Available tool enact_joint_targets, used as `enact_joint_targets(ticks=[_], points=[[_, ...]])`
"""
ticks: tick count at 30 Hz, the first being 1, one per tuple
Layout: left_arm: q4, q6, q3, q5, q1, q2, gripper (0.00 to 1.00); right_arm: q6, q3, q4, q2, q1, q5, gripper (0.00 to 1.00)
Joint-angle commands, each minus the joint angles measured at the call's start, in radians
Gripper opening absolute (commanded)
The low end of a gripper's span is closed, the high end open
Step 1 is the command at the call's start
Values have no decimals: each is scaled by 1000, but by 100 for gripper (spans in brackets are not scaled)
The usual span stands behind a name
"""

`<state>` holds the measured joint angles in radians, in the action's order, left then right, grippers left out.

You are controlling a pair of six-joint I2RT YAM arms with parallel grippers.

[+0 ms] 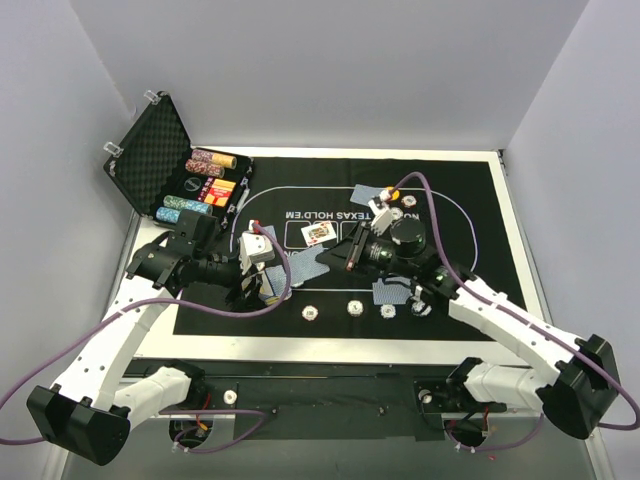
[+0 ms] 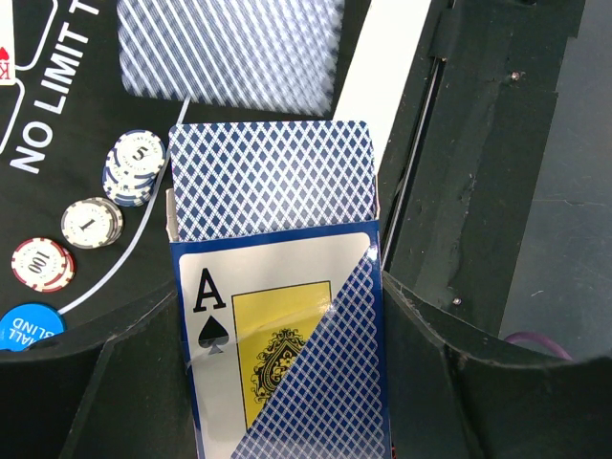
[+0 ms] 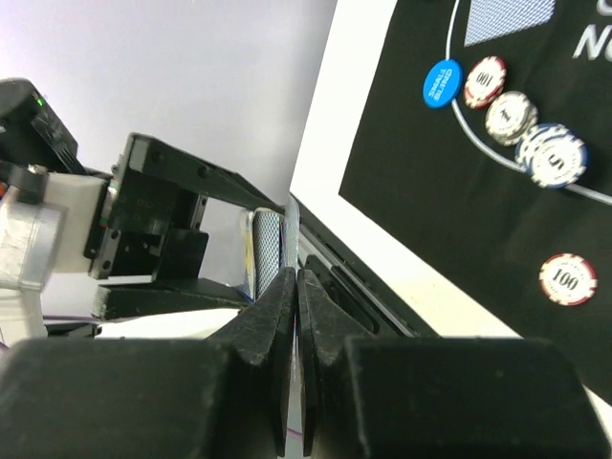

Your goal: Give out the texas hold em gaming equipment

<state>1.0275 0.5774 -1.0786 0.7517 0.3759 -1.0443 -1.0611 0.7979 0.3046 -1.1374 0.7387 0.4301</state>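
Right gripper, seen from above, is clamped on one blue-backed playing card, held clear of the box, evidently for dealing. Left wrist view: left gripper clasps the blue diamond-patterned card box, steadying it. Right wrist view: pads pinch the card's edge.

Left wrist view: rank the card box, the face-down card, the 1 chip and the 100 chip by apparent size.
card box (nearest the camera)
face-down card (cropped)
1 chip and 100 chip look alike
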Motion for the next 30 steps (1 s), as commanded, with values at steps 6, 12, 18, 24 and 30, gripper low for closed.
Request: enact_joint_targets(ticks=[6, 12, 18, 24, 30], points=[[-40, -8, -27, 24, -3, 10, 0, 317, 256, -374, -19, -152, -43, 0], [-32, -7, -35, 37, -3, -2, 0, 617, 487, -608, -303, -186, -324, 0], [-17, -8, -70, 26, -5, -19, 0, 717, 798, -754, -669, -142, -653, 0], [14, 7, -83, 43, -6, -34, 0, 776, 1006, -822, -886, -56, -942, 0], [10, -4, -70, 49, -8, -16, 0, 809, 1113, -846, -1040, 2, -1001, 0]])
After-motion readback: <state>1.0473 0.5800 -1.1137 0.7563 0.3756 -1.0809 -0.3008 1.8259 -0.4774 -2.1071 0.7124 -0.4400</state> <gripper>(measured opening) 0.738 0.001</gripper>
